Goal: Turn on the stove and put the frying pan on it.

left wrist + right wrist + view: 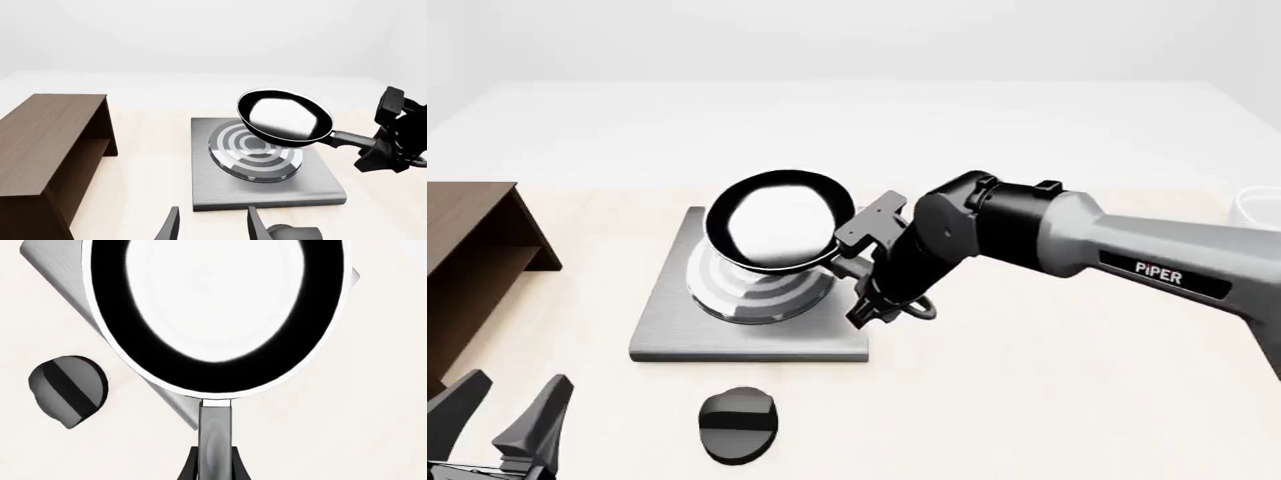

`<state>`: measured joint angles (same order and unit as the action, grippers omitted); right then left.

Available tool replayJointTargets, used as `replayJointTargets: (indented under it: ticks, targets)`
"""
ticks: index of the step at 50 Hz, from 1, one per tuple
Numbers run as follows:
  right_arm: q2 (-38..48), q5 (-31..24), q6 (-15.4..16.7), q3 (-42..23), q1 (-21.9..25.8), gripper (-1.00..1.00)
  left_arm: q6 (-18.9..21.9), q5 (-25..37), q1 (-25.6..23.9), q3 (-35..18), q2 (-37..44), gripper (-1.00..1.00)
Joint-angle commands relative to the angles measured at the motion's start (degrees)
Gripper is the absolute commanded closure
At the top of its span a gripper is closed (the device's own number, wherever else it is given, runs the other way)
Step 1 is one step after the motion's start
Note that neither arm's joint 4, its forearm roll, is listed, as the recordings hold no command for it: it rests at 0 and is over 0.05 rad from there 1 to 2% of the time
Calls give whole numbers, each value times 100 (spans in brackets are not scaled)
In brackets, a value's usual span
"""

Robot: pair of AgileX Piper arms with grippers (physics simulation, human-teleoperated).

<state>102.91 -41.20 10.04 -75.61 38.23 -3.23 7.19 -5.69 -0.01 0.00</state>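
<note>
One frying pan (777,222) in right end effector (857,262), tilted above stove (747,335)

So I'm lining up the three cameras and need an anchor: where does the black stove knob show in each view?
Front view: the knob lies on the table just in front of the stove slab, near the bottom edge.
Left wrist view: partly visible at the bottom edge, just right of the gripper fingers.
Right wrist view: at the left edge, beside the slab's corner.
Shared landmark: the frying pan, visible in all three views.

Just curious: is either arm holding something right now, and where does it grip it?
The right gripper holds the frying pan by its handle. The left gripper is open, holding nothing.
</note>
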Motion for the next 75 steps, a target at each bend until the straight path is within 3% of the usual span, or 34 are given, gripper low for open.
replayJointTargets:
  ticks: [1,33,49,73,74,75]
  targets:
    - [230,54,-129,-355,224,100,-12,-1,8,0,0,-100]
    - [736,542,-426,-153,394,100,-60,-12,35,0,0,-100]
    - [929,680,-446,-100,203,100,-74,-13,37,0,0,-100]
    - [1107,801,-764,-151,221,100,-87,-14,43,0,0,-100]
    - [1109,792,-757,-156,218,-100,-89,-15,42,0,0,-100]
    - [1111,776,-712,-174,176,-100,-89,-16,41,0,0,-100]
